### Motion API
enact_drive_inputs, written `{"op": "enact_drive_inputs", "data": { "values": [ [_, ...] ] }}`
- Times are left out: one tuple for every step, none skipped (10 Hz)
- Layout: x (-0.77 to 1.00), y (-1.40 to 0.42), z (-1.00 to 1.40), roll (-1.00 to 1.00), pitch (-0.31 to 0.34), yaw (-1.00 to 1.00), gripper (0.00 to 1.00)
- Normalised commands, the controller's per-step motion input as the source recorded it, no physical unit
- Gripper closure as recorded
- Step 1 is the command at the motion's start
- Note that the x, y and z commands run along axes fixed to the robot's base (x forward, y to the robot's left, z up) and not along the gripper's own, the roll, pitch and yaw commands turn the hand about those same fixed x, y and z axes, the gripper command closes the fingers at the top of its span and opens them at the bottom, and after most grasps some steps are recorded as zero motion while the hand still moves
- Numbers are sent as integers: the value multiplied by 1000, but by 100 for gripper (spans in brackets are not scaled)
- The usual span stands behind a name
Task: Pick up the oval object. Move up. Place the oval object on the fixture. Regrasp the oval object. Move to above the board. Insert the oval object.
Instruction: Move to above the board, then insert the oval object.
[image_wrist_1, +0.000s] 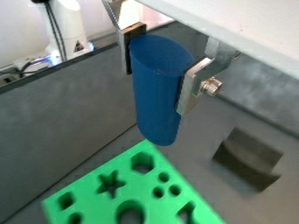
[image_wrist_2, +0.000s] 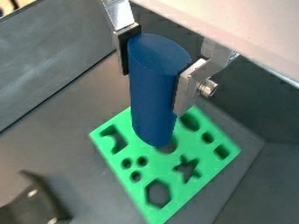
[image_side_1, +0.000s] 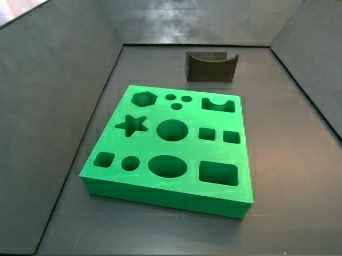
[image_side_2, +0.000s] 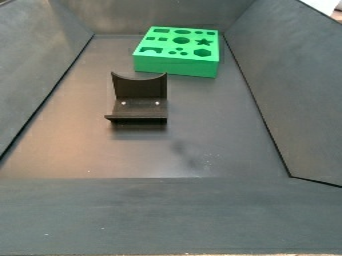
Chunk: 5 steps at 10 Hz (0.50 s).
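Note:
My gripper (image_wrist_1: 160, 74) (image_wrist_2: 156, 74) is shut on the oval object (image_wrist_1: 158, 92) (image_wrist_2: 155, 87), a blue rounded block hanging upright between the silver fingers in both wrist views. Its lower end hangs over the green board (image_wrist_1: 138, 188) (image_wrist_2: 131, 147), whose shaped cut-outs show below. The board (image_side_1: 147, 145) (image_side_2: 178, 62) lies flat on the floor in both side views, with nothing in its cut-outs. The dark notched fixture (image_side_1: 210, 66) (image_side_2: 138, 98) stands apart from the board with an empty notch. Neither gripper nor oval object appears in the side views.
Dark sloping walls enclose the floor on all sides. In the wrist views the fixture (image_wrist_1: 247, 157) (image_wrist_2: 30, 206) sits off to one side of the board. Cables and a white stand (image_wrist_1: 65, 31) show beyond the wall.

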Motion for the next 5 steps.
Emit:
{"op": "enact_drive_inputs", "data": {
  "values": [
    [-59,-44,18,-331,-42,-27,100],
    [-37,-25,10,-217,-27,-25,100],
    [0,-269,-94,0,-63,0,100],
    [0,-423,-229,0,-103,0,100],
    [0,-534,-294,13,-130,0,100]
  ]
}}
